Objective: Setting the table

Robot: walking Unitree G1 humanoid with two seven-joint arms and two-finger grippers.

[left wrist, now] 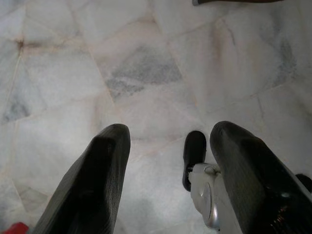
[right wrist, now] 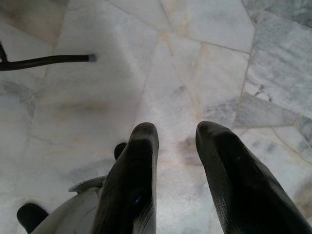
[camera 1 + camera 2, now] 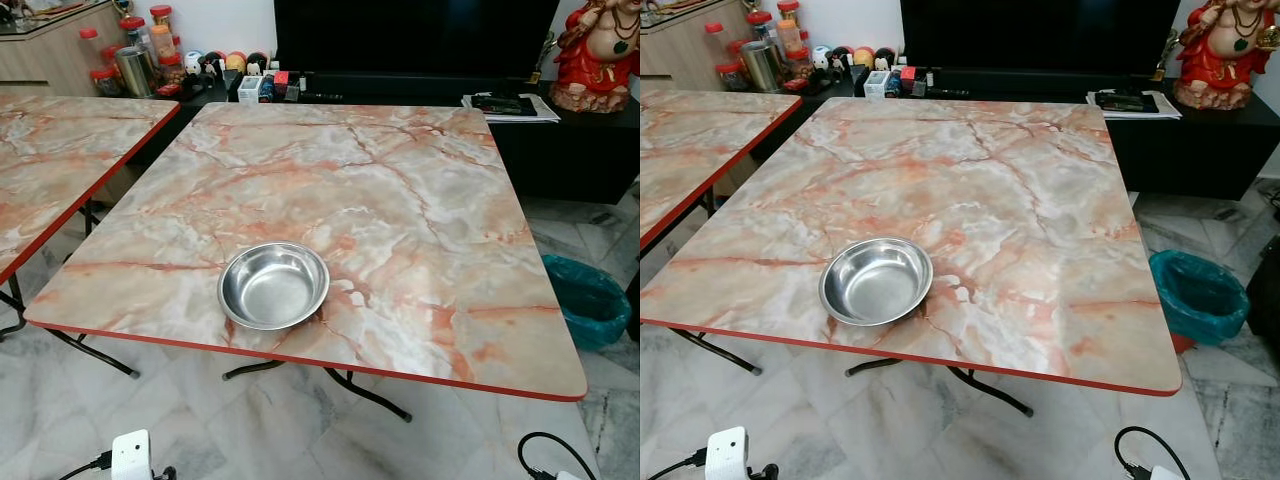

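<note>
Fingers: left gripper and right gripper both spread, empty, hanging over the tiled floor. Steel bowl placed near the marble table front edge. Remaining settings apparently outstanding.

1. Pale grey marble-tiled floor underfoot.
2. Orange-veined marble-patterned folding table with red edging; a matching second table stands at left.
3. Low black cabinet behind, near a teal-lined bin.
</note>
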